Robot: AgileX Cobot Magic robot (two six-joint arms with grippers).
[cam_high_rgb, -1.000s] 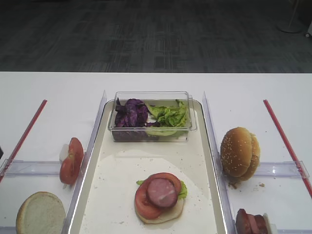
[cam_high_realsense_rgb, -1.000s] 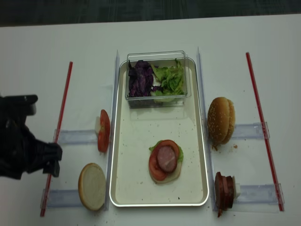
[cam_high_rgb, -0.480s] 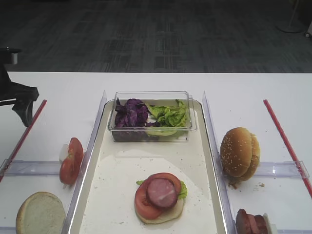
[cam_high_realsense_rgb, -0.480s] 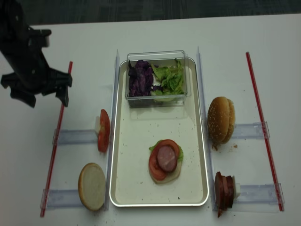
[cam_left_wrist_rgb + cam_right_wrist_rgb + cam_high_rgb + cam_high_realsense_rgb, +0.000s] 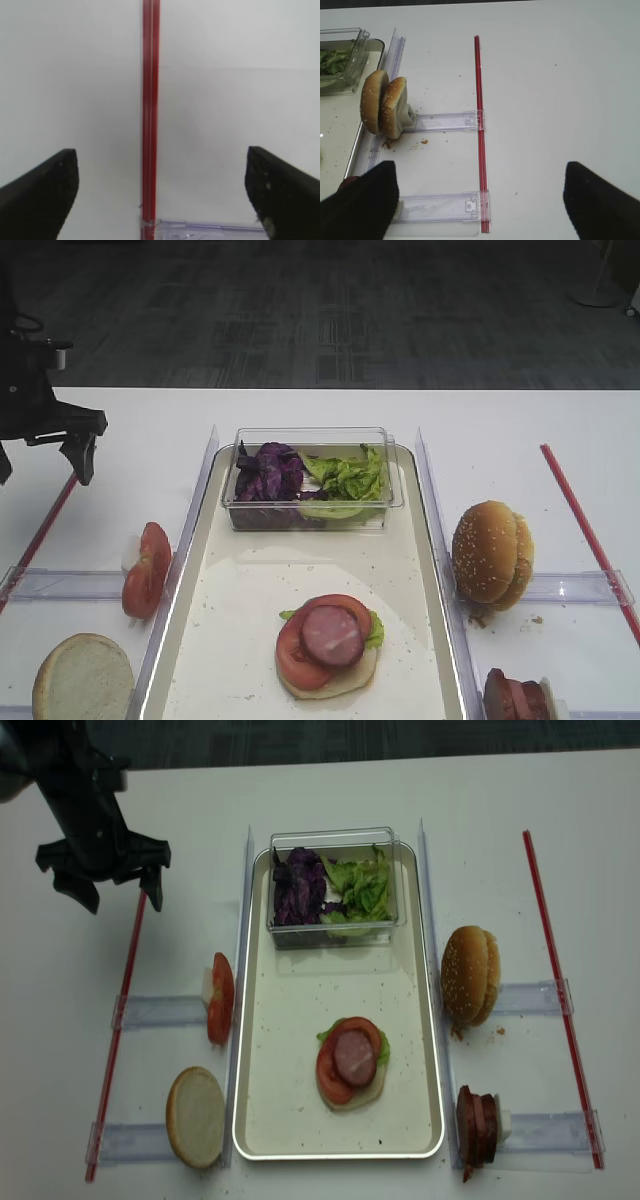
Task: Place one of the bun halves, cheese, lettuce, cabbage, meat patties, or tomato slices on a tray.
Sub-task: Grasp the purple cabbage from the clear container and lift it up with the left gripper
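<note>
Left gripper (image 5: 112, 896) hangs over the far left of the white table (image 5: 330, 790), above the far end of the left red strip (image 5: 122, 1000), fingers spread wide with nothing between them; the left wrist view shows the strip running straight down the gap. Right gripper (image 5: 480, 200) shows only in its own wrist view: two dark fingertips (image 5: 360, 200) at the bottom corners, well apart and empty, short of the right red strip (image 5: 480, 130)

Tray (image 5: 255, 1120) sits mid-table. Clear box (image 5: 335, 838) at its far end holds purple cabbage (image 5: 298, 885) on the left, green lettuce (image 5: 362, 887) on the right. Near end of tray: a stack of pale bun half (image 5: 368, 1092), lettuce edge, tomato slice (image 5: 328, 1072), meat patty (image 5: 355, 1056) on top

Left of tray, off it: tomato slices (image 5: 220, 998) standing on edge in a clear rack (image 5: 160, 1011); nearer, a pale flat-cut bun half (image 5: 196, 1116). Right of tray: sesame bun halves (image 5: 470, 976) standing on edge in a rack; nearer, meat patties (image 5: 478, 1126) on edge in another rack
</note>
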